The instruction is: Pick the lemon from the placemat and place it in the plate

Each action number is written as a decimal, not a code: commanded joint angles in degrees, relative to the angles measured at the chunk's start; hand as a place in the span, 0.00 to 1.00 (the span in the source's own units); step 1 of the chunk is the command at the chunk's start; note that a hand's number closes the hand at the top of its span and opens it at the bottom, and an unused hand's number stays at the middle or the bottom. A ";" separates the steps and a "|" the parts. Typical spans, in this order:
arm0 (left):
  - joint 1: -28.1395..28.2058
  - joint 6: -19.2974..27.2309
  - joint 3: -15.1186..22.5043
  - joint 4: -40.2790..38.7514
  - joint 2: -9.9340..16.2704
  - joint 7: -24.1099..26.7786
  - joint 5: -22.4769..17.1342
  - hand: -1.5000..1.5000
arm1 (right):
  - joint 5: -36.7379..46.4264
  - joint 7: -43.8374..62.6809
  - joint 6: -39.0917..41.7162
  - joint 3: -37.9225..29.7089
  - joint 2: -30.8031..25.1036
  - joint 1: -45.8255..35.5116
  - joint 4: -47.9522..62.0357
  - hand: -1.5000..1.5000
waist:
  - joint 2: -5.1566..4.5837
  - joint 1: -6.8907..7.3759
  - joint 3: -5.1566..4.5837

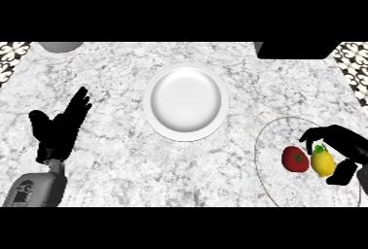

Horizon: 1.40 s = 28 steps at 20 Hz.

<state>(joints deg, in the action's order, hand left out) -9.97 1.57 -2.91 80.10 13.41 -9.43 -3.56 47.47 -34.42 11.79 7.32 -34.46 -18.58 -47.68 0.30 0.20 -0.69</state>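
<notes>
A yellow lemon (323, 163) lies on a round marble-patterned placemat (277, 141) at the right of the counter. My right hand (343, 142) reaches over it from the right edge, fingers and thumb curved around the lemon's top and lower side; whether they touch it is unclear. The white plate (186, 102) sits at the counter's middle, with nothing on it. My left hand (61, 124) rests open at the left, fingers pointing up.
A red tomato (295, 158) lies on the placemat right beside the lemon, on its left. A grey round object (60, 46) shows at the back left edge and a black block (296, 49) at the back right.
</notes>
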 commanded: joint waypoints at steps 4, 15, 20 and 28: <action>1.71 -0.29 0.39 2.01 -0.98 0.61 0.73 0.50 | 0.17 -2.74 -4.24 -2.04 3.45 1.91 2.34 1.00 | -0.32 0.15 0.72; -0.71 -2.07 1.42 -0.41 -0.18 -0.02 1.11 0.50 | 8.02 22.85 -9.57 15.37 33.71 -6.52 -18.71 1.00 | 0.34 4.53 0.48; -1.27 -1.72 1.39 -0.64 -0.66 -0.69 0.94 0.50 | 6.95 38.67 -22.68 21.96 34.23 -9.00 -28.48 1.00 | 0.97 3.37 0.66; -1.69 -0.87 2.16 -0.48 -2.06 0.05 1.59 0.50 | 7.87 72.39 -36.02 32.80 34.42 -18.97 -31.65 1.00 | -0.11 4.68 0.59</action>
<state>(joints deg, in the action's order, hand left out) -11.89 0.37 -1.22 79.37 12.12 -10.25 -2.28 56.55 23.68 -19.13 35.43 -0.54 -32.81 -78.14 0.63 3.92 -0.13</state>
